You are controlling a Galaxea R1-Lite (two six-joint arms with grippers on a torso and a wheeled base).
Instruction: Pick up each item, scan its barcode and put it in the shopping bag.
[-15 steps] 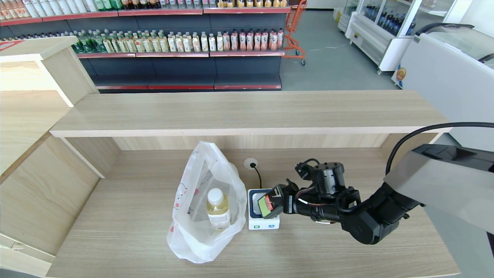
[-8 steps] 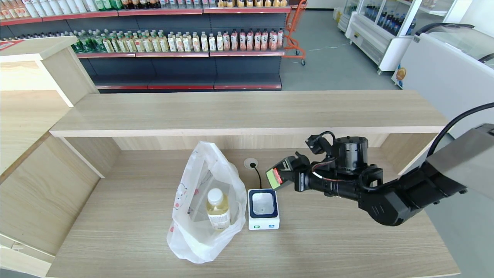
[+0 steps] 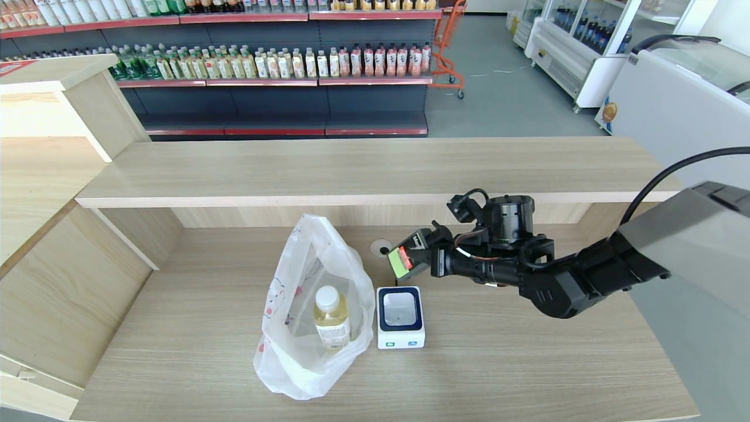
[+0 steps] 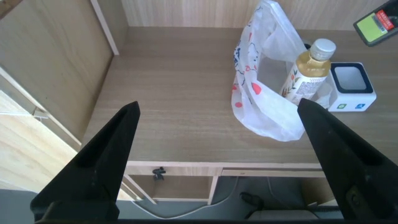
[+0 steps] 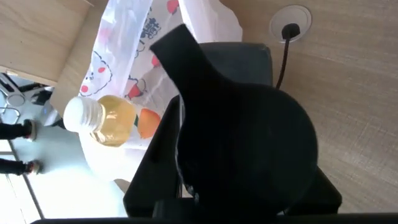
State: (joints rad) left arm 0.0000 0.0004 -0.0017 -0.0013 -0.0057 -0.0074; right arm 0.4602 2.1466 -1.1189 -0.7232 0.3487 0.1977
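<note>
My right gripper is shut on a small dark item with a green and red label. It hangs above the counter, just behind the white scanner and to the right of the bag's mouth. In the right wrist view the item blocks the middle, with the bag beyond it. The white plastic shopping bag stands open left of the scanner, with a bottle of yellow drink inside. My left gripper is open and hangs high over the counter's near edge, left of the bag.
A cable runs from the scanner to a round grommet in the counter. A raised wooden ledge runs along the back, and a side wall closes the left. Bare counter lies right of and in front of the scanner.
My right gripper lifted the item off the scanner's face, then carried it back and a little left toward the bag. The bag, bottle and scanner stayed put.
</note>
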